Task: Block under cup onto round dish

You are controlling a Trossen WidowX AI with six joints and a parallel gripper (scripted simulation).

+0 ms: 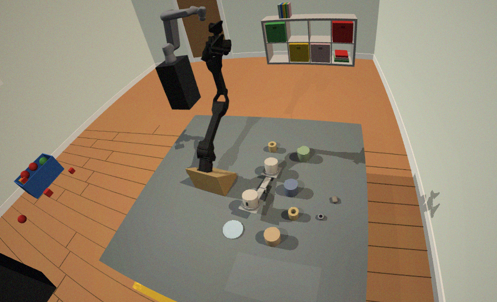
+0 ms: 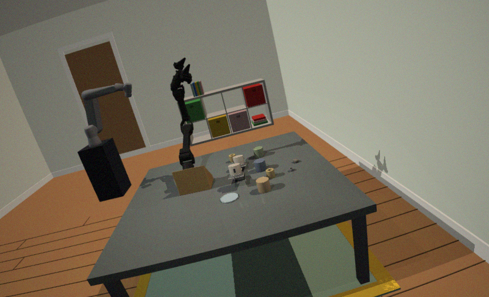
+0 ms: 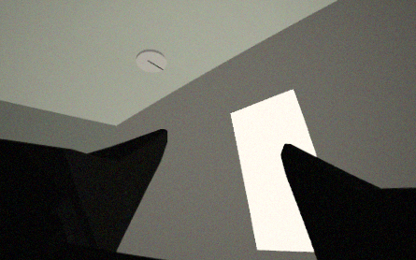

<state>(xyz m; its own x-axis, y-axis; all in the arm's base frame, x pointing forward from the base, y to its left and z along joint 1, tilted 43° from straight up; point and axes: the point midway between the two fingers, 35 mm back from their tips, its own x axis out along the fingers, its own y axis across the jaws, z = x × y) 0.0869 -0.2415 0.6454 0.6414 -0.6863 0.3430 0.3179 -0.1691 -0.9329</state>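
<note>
Two white cups stand on the ends of the small balance (image 1: 264,185). The near cup (image 1: 250,199) (image 2: 234,169) shows a small dark mark low on its side; the far cup (image 1: 271,166) (image 2: 238,159) shows none. I cannot tell which end is lower. The block is not visible. The pale round dish (image 1: 232,229) (image 2: 229,198) lies on the table in front of the near cup, with nothing on it. My gripper (image 1: 223,30) (image 2: 187,62) (image 3: 224,142) is open and empty, raised high above the table and pointing upward, far from both cups.
A wooden wedge (image 1: 213,182) (image 2: 192,180) stands by the arm's base. Right of the balance stand a blue cylinder (image 1: 291,188), a green cylinder (image 1: 303,153), an orange cylinder (image 1: 272,236), two tan rings (image 1: 272,146) (image 1: 293,213) and two small grey pieces (image 1: 334,199) (image 1: 320,216).
</note>
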